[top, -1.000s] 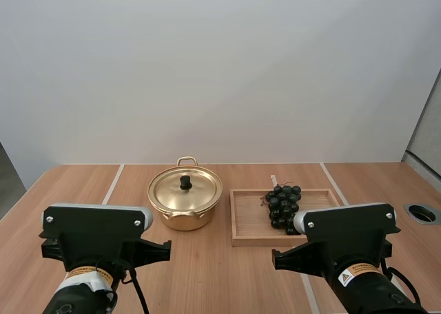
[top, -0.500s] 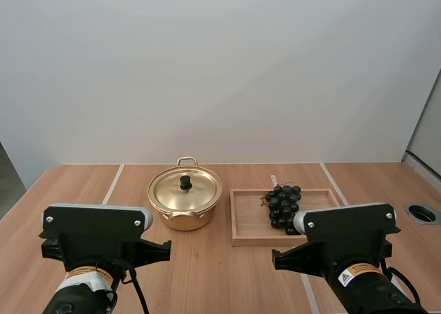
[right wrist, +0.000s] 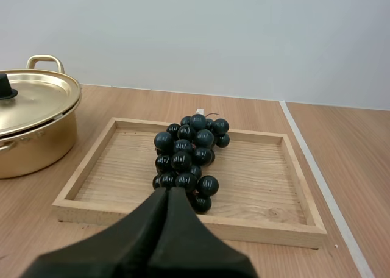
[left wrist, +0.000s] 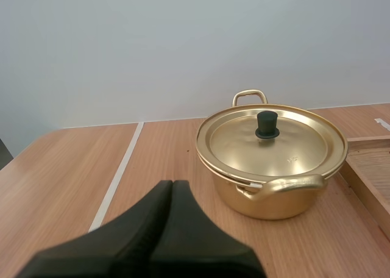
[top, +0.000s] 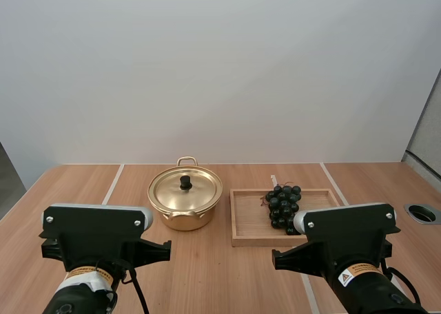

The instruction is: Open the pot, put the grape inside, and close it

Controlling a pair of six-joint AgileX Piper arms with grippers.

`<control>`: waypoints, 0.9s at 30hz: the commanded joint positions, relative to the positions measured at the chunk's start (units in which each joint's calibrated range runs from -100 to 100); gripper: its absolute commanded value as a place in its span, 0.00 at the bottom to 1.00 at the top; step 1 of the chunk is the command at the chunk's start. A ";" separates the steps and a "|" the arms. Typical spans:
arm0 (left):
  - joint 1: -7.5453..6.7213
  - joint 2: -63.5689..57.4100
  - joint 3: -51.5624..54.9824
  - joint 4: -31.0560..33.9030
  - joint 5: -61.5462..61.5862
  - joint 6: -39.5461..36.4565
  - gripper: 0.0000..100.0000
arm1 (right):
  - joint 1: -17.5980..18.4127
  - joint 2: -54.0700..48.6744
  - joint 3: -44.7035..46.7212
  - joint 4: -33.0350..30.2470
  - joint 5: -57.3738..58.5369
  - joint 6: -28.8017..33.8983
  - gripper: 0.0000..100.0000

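The golden pot (top: 185,205) stands on the far middle of the wooden table (top: 207,273). Its lid (top: 185,188) is on, so the inside is hidden. Just right of it, the dark grapes (top: 282,202) lie in a wooden tray (top: 249,224). A plain white wall (top: 220,66) stands behind. The left gripper (left wrist: 172,185) and the right gripper (right wrist: 167,191) are both closed on nothing. The right arm (top: 348,248) covers the tray's near right corner.
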 commanded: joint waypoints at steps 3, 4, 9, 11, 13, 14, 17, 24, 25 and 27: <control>0.10 -0.24 0.00 0.13 -1.16 -0.71 0.00 | 0.03 -0.37 0.00 -0.39 -0.91 0.13 0.00; 0.10 -0.24 0.00 0.13 -1.16 -0.71 0.00 | 0.03 -0.37 0.00 -0.39 -0.91 0.13 0.00; 0.10 -0.24 0.00 0.13 -1.16 -0.71 0.00 | 0.03 -0.37 0.00 -0.39 -0.91 0.13 0.00; 0.10 -0.24 0.00 0.13 -1.16 -0.71 0.00 | 0.03 -0.37 0.00 -0.39 -0.91 0.13 0.00; 0.10 -0.24 0.00 0.13 -1.16 -0.71 0.00 | 0.03 -0.37 0.00 -0.39 -0.91 0.13 0.00; 0.10 -0.24 0.00 0.13 -1.16 -0.71 0.00 | 0.03 -0.37 0.00 -0.39 -0.91 0.13 0.00; 0.10 -0.24 0.00 0.13 -1.16 -0.71 0.00 | 0.03 -0.37 0.00 -0.39 -0.91 0.13 0.00; 0.10 -0.24 0.00 0.13 -0.98 -0.81 0.00 | 0.03 -0.37 0.00 0.97 -0.91 0.13 0.00; 0.10 -0.24 0.00 0.13 -0.98 -0.81 0.00 | 0.03 -0.37 0.00 0.97 -0.91 0.13 0.00; 0.10 -0.24 0.00 0.13 -1.19 -0.81 0.00 | 0.03 -0.37 0.00 0.98 -1.85 0.13 0.00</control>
